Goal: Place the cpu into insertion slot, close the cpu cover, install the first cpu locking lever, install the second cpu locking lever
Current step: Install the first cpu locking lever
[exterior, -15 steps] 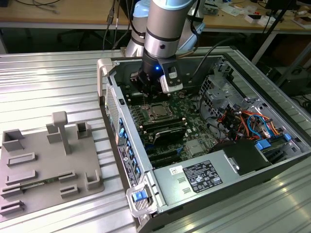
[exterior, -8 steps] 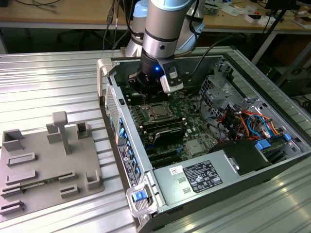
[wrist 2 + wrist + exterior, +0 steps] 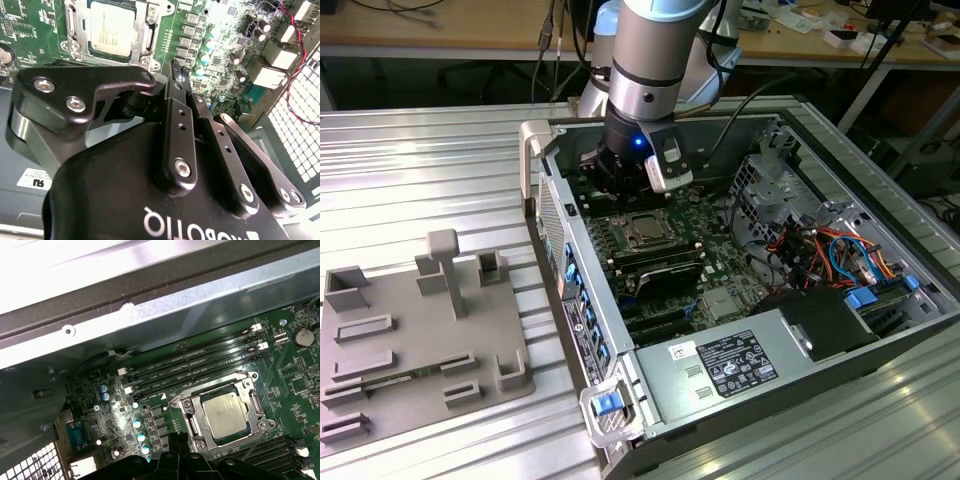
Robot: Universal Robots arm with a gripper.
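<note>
1. Silvery-grey metal marks the cpu point(image 3: 226, 415). It lies flat in the insertion slot point(image 3: 201, 410), top face up.
2. The cpu cover point(image 3: 191, 422) appears folded down around the slot, its cut-out leaving the chip's top bare. I judge that placing and closing are done.
3. The end effector point(image 3: 179, 75) hangs just beside the slot, above the green board point(image 3: 295, 390), probably to work at the slot's edge. It is closed.

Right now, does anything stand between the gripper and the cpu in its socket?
Nothing visible does. The gripper hangs just beside the insertion slot, over open board. The cpu lies in it, its top bare inside the cpu cover frame.
</note>
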